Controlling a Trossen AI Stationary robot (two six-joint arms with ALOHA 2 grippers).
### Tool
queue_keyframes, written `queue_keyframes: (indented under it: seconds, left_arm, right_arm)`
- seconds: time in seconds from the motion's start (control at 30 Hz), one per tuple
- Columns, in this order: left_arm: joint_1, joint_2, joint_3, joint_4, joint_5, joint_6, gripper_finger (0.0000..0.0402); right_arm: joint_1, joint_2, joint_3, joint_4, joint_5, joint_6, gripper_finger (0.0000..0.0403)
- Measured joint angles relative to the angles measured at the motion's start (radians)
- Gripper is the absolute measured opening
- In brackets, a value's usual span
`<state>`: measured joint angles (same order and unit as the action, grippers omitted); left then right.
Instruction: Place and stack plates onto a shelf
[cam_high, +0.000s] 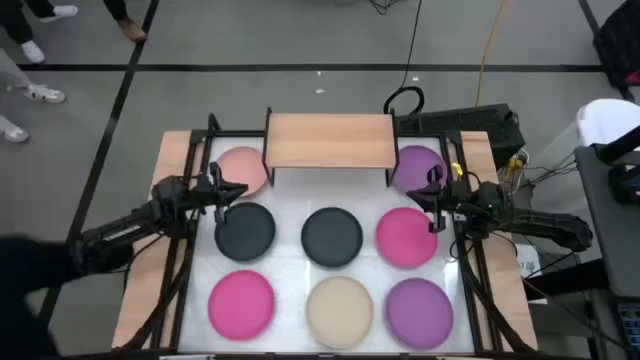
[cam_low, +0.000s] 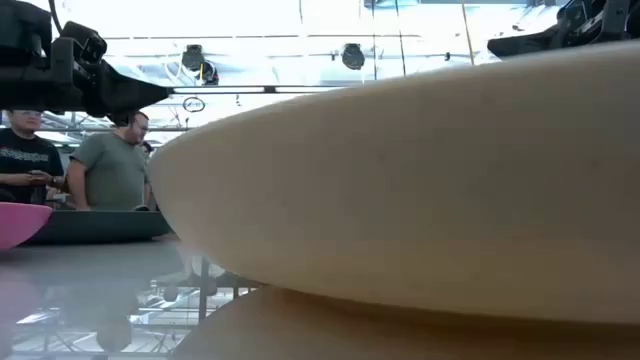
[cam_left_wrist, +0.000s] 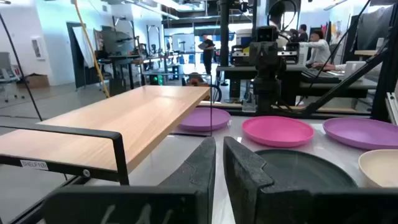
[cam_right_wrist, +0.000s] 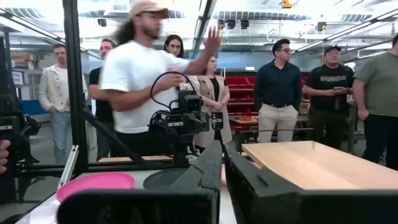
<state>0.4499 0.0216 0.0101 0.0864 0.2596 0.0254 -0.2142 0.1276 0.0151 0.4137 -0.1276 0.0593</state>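
Fingers closed; eight plates

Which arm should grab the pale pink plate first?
Left. The left pincer hovers right beside the pale pink plate; the right pincer sits across the table, beyond the empty shelf.

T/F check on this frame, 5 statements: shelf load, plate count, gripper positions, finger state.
1. The shelf top is bare. True.
2. Eight plates lie on the table. True; none are stacked.
3. The left gripper holds the pale pink plate. False: its fingers are shut on nothing, between that plate and a dark grey plate.
4. The right gripper hovers over the cream plate. False: it is between a purple plate and a magenta plate.
5. A magenta plate sits on the shelf. False: both are on the table.
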Motion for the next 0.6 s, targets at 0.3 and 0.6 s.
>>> queue_keyframes:
  seconds: [0.3,0.6]
  left_arm:
    - [0.0,0.0,0.0,0.0,0.0,0.003,0.0035]
    - [-0.001,0.0,0.0,0.06,0.0,0.01,0.0035]
  right_arm:
    - [0.0,0.0,0.0,0.0,0.0,0.0,0.0006]
    - [0.0,0.021,0.022,-0.054,0.0,0.026,0.0006]
